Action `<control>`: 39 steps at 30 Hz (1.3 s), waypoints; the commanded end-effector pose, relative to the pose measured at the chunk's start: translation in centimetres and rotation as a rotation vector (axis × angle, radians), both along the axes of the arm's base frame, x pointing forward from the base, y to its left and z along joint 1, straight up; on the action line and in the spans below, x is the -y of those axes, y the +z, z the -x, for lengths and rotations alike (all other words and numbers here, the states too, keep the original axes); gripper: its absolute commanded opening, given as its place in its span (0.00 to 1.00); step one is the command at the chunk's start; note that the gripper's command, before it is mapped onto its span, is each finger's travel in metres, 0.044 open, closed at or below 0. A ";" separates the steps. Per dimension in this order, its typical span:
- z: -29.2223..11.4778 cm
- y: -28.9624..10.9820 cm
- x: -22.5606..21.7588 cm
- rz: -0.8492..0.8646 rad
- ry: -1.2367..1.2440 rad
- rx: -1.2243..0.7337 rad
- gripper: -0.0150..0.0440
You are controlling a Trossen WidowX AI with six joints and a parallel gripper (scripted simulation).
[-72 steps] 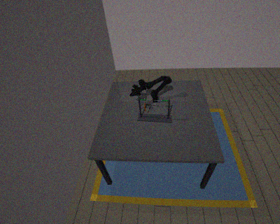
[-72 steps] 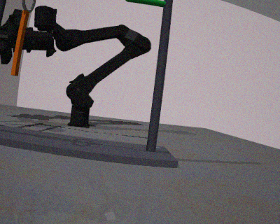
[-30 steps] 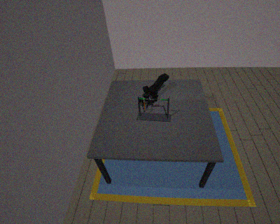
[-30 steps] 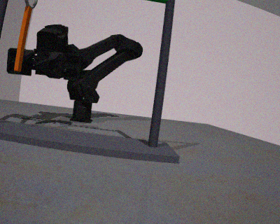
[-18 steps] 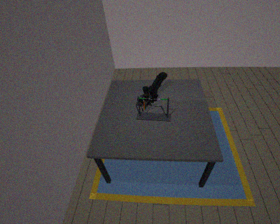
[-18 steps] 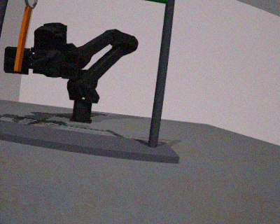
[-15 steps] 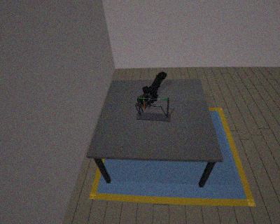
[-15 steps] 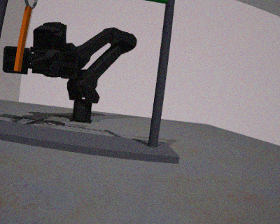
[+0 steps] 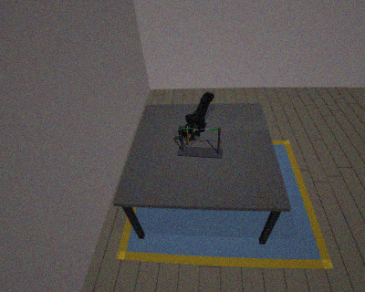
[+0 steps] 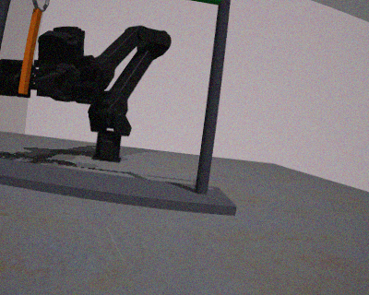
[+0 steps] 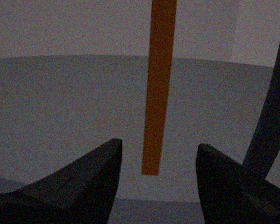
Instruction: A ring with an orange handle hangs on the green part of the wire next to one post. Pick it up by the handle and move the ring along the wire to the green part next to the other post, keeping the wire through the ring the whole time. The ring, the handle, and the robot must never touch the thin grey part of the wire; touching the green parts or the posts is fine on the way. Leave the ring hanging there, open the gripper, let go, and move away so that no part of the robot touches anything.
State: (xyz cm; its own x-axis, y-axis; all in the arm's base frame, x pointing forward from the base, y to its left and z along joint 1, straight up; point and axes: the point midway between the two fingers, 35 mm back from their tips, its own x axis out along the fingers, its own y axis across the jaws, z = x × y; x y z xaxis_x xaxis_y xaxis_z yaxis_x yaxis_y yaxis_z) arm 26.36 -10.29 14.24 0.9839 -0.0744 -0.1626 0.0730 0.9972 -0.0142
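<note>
Handle (image 11: 160, 72) dead ahead, hanging between my two fingertips, and my gripper (image 11: 159, 151) is part-open with nothing in it.

My fingers stand either side of the orange bar's lower end, not touching it; from the side view I reach it low on the handle (image 10: 29, 51), whose ring (image 10: 41, 5) sits up at the frame's top edge. Far post (image 10: 212, 97) stands upright on the grey base plate (image 10: 217, 203), its green wire end (image 10: 205, 1) just showing.

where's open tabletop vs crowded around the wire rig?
Open: the table between the grey base slab and the near edge, plus both side margins. Crowded: the far half, where the arm, orange handle and posts bunch together.
</note>
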 end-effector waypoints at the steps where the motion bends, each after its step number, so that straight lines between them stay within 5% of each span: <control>1: -0.7 0.0 0.2 -0.003 -0.004 0.002 0.53; 39: -3.9 -1.1 0.0 -0.005 -0.004 0.008 0.53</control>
